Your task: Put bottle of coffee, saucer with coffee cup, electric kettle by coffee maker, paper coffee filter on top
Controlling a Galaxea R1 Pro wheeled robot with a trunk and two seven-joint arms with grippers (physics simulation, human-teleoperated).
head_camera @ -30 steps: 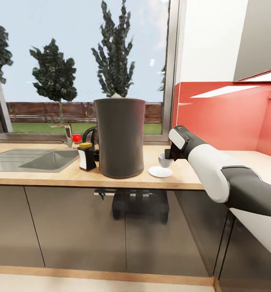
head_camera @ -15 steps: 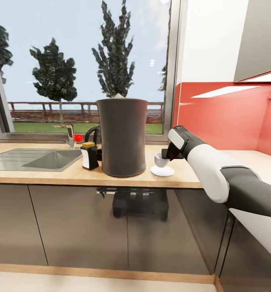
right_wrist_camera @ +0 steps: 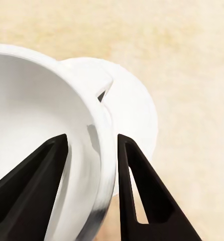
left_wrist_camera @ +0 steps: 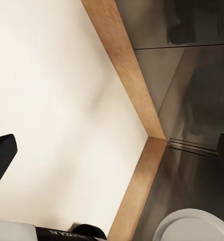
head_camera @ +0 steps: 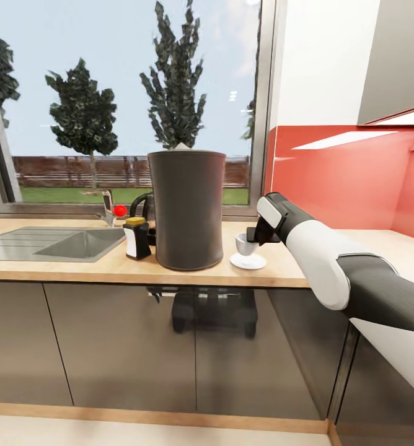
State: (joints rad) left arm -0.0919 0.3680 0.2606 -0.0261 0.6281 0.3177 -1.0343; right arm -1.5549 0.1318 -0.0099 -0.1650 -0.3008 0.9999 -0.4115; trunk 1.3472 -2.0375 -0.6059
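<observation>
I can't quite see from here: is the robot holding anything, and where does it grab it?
Yes. The right claw grips the coffee cup by its rim, one finger inside and one outside, above the saucer.

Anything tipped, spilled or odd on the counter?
Nothing stands out. The small white cup is held just above the round white saucer beside the tall dark grey coffee maker, with the right gripper straddling its rim.

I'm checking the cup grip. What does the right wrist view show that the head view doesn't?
Right wrist view: the fingers straddle the cup's rim, one inside and one outside, close to the wall. Head view: the coffee maker, bottle, kettle and sink beside it. Both: the right gripper at the cup, over the saucer on the countertop.
</observation>
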